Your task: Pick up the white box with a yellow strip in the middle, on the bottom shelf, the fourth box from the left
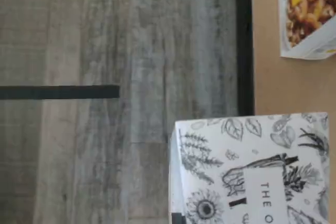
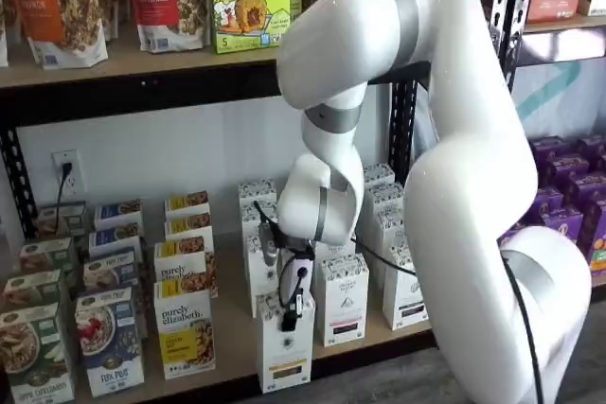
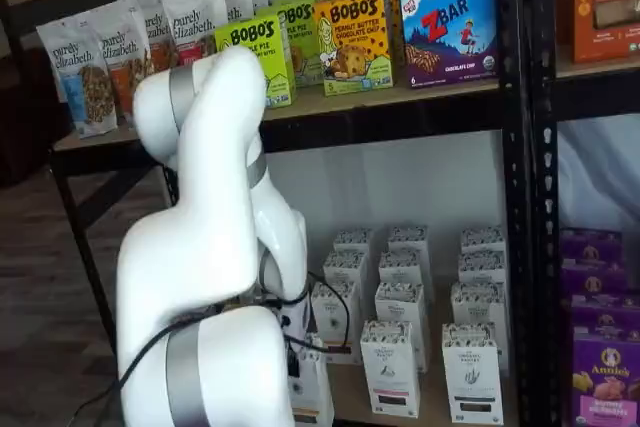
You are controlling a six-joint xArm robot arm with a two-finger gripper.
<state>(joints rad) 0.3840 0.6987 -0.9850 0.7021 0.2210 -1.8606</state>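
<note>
White box (image 2: 285, 352) hangs upright from the gripper, partly out past the front edge of the bottom shelf (image 2: 237, 342), just right of the yellow-and-white granola box (image 2: 186, 330) and left of a like carton with a dark strip (image 2: 343, 298). Its yellowish strip faces forward low on the front panel.

Gripper (image 2: 292, 317) sits directly over the box's top. Black fingers reach down onto the upper part of the carton, closed on it; no gap shows between fingers and box. A black cable (image 2: 379, 262) loops from the wrist across toward the arm (image 2: 454, 186).

In the other shelf view, the arm body covers most of the gripper; only a slice of the white box (image 3: 312, 387) shows beside the arm's lower joint, at the shelf front.

Wrist view: the box's leaf-and-flower printed top (image 1: 252, 169) fills the near corner, lying partly over the tan shelf board (image 1: 273, 85) and partly out past the black front rail (image 1: 243, 40), above the grey wood-look floor (image 1: 105, 129). A granola box corner (image 1: 307, 14) lies on the board nearby. Fingers are not visible here.
</note>
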